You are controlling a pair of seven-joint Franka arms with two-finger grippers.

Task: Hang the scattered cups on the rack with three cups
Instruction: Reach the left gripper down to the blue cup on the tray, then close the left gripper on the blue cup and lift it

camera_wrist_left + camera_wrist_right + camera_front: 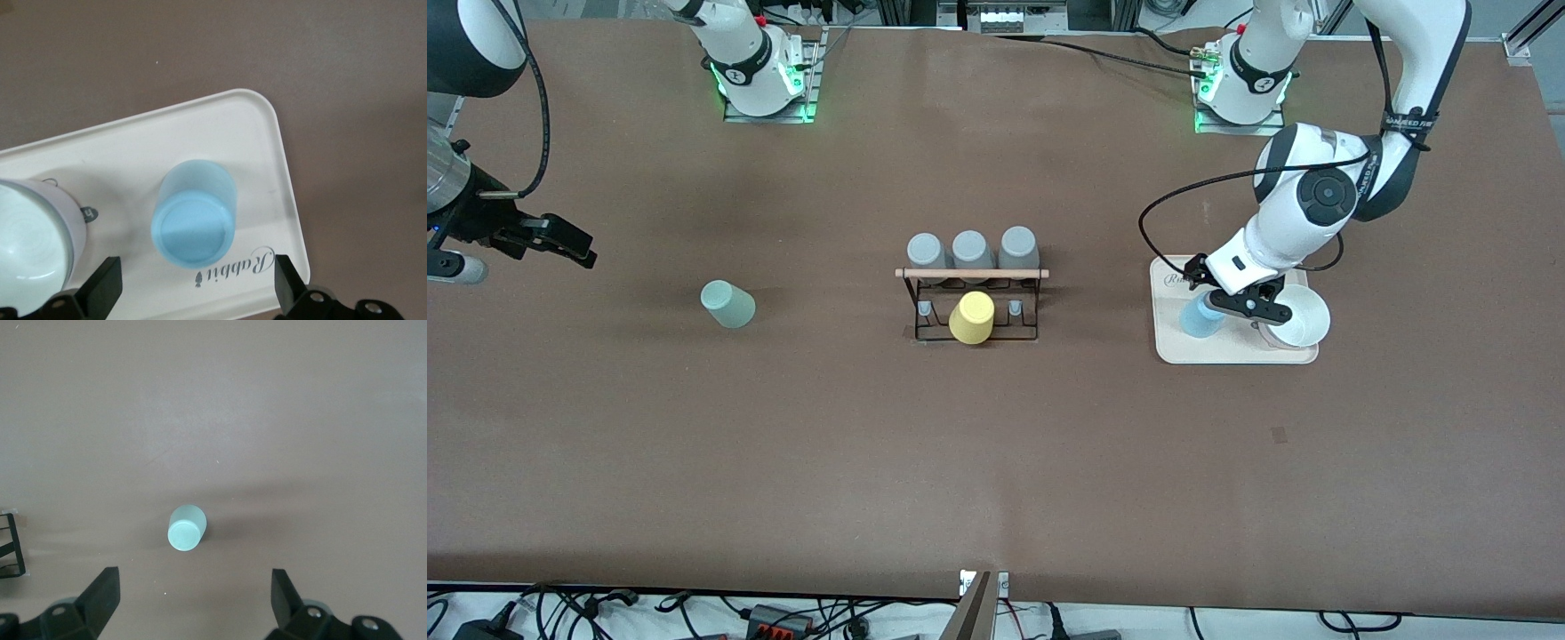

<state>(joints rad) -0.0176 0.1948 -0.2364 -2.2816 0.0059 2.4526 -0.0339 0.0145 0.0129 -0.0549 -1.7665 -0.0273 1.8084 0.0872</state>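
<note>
**Carefully now: two cups are off the rack, and the blue one has a fragile neighbour**

Your light blue cup [194, 221] stands mouth-down on the cream tray [280, 167] at the left arm's end of the table, just beside a white bowl [30, 243]. The left gripper [193, 293] hovers over it, fingers spread wide, one on each side and touching nothing. If you descend off-centre, the finger next to the bowl may clip its rim and shove it, or the cup may skate on the smooth tray and tip. A grip too near the closed end may let the cup slip out.

The sage green cup [727, 304] sits on bare table toward the right arm's end, well apart from everything. The right gripper [193, 607] hangs over the table short of it, fingers spread and empty. An approach at an angle could knock that cup over and send it rolling.

The rack [972, 302] stands mid-table with three grey cups [971, 250] in its row farther from the front camera and a yellow cup [972, 317] on the middle peg of the nearer row. Free pegs flank the yellow cup closely, so a careless placement could nudge it off or shift the light wire frame.
</note>
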